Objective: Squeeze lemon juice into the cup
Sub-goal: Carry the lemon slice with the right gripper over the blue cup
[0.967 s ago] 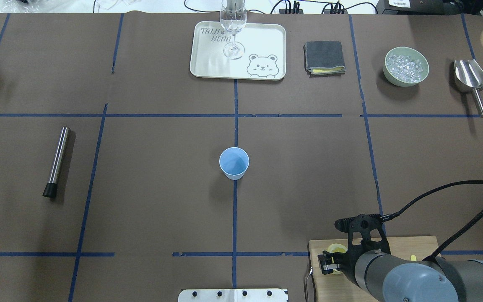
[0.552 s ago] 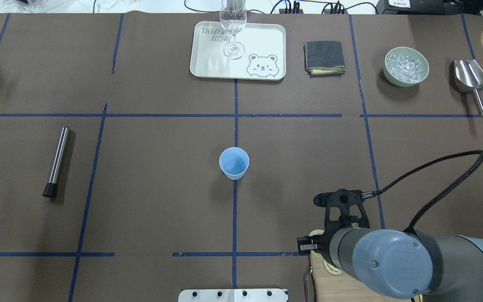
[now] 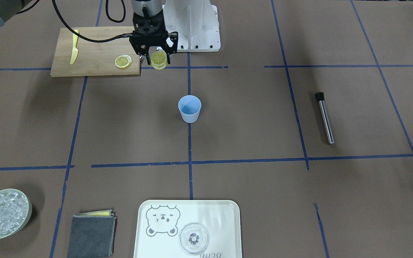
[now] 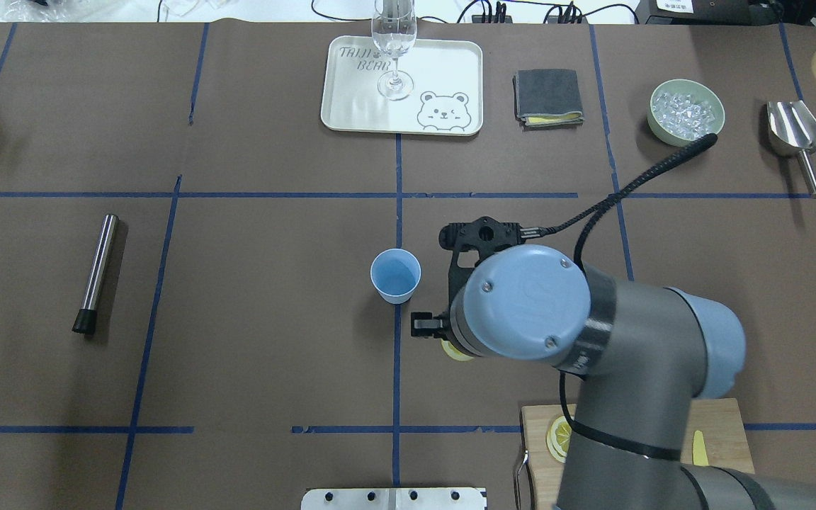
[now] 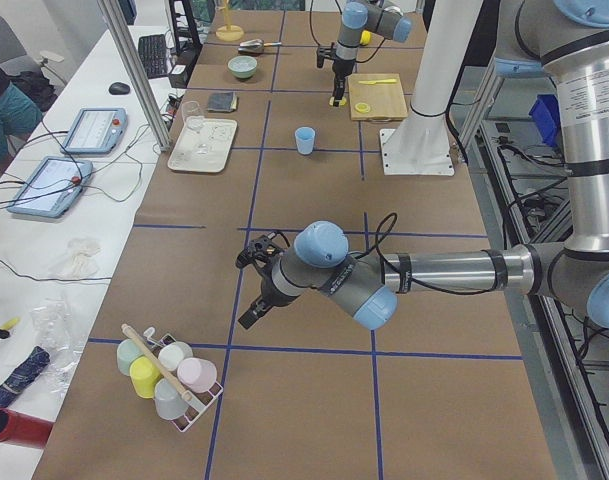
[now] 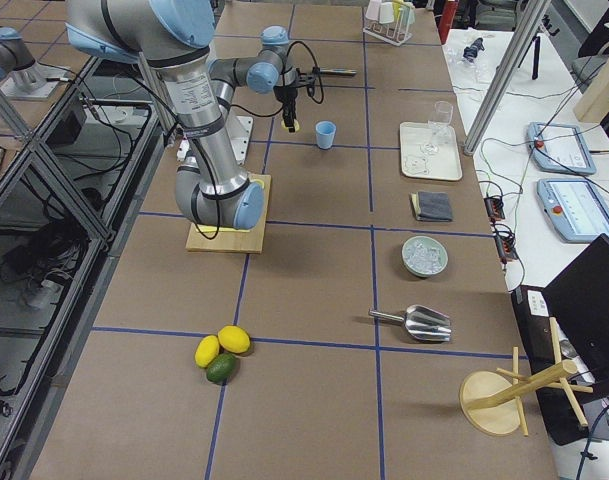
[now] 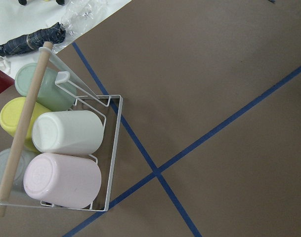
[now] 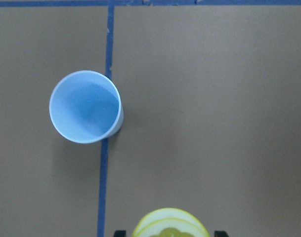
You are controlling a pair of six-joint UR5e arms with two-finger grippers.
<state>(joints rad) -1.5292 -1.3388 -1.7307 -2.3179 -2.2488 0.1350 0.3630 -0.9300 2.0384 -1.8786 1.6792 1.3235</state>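
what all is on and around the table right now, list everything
cup: 1, light blue, table centre, upright
lemon slices: apparently 2 held, yellow, in the air short of the cup; more on the board
board: 1, wooden, near the robot's base
knife: 1, yellow, on the board
tray: 1, cream, far side
glass: 1, clear, on the tray
cloth: 1, grey, beside the tray
bowl: 1, pale green, holding ice
scoop: 1, metal, beside the bowl
rod: 1, metal, black tip, robot's left
rack: 1, white wire, pastel cups, left end
whole fruit: 3, two yellow, one green, right end
right arm: grey, jaws shut on slices
left arm: grey, near the rack, jaws unclear
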